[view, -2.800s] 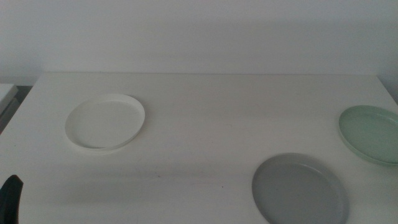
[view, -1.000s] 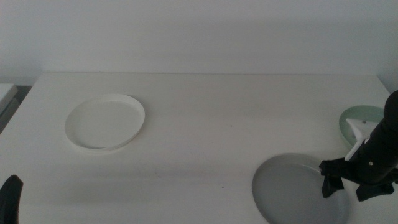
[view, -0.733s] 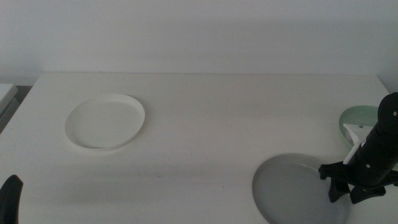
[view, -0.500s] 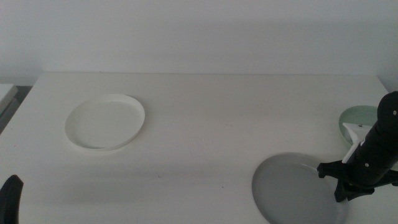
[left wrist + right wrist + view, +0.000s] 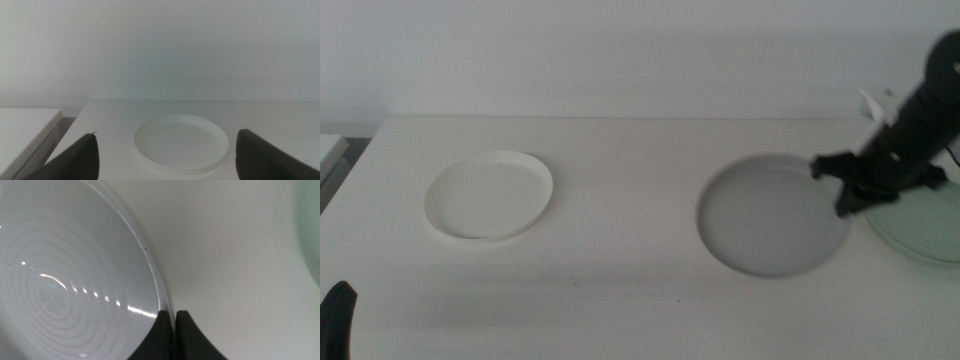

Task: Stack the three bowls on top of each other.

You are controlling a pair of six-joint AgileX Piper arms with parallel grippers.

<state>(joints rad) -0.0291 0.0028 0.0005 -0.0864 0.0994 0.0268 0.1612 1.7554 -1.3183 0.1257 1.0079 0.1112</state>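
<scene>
My right gripper (image 5: 844,192) is shut on the right rim of the grey bowl (image 5: 772,214) and holds it in the air above the table's right half. In the right wrist view the jaws pinch the grey bowl's (image 5: 75,280) thin rim (image 5: 170,316). The mint green bowl (image 5: 920,222) lies on the table at the far right, partly behind the right arm; its edge (image 5: 309,235) shows in the right wrist view. At the left, the white bowl (image 5: 489,194) rests flat, also seen as the white bowl (image 5: 181,142) ahead of my open left gripper (image 5: 167,165), which waits at the lower left corner (image 5: 335,318).
The white table (image 5: 640,150) reaches back to a plain wall. A lighter raised surface (image 5: 25,130) adjoins the table's left edge.
The right gripper closed on the grey bowl's rim, lifted it off the table and carried it back and leftwards. The mint green bowl is more exposed. The left arm has stayed still.
</scene>
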